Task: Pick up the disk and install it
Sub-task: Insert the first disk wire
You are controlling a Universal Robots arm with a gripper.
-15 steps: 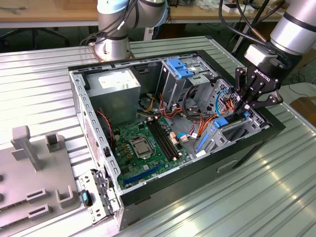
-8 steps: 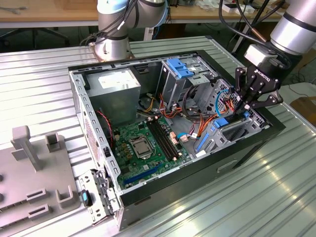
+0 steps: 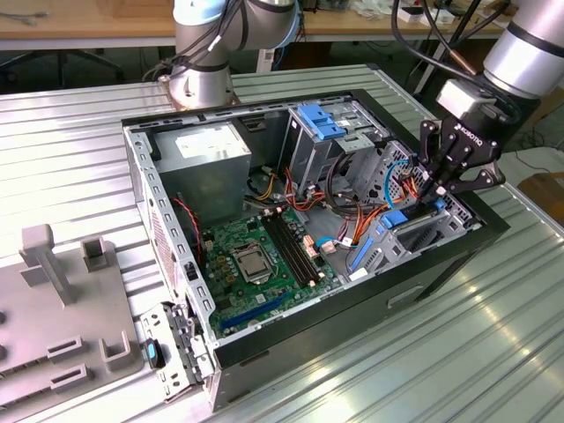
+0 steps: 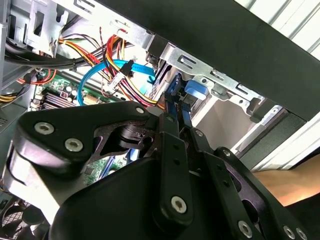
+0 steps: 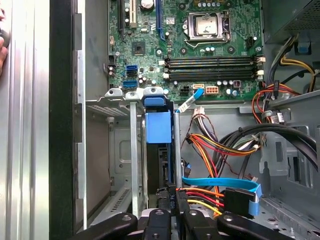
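The computer case (image 3: 264, 352) lay open on the table (image 3: 493, 352); the disk (image 3: 414, 231) stood in its bay at the exterior view's right, motherboard (image 3: 256, 256) left of it, gripper (image 3: 432, 196) directly above.

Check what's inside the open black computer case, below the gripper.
Below the gripper: the blue-railed disk on edge in a silvery metal bay, orange and yellow cables beside it. One end of the disk's top is covered by the gripper.
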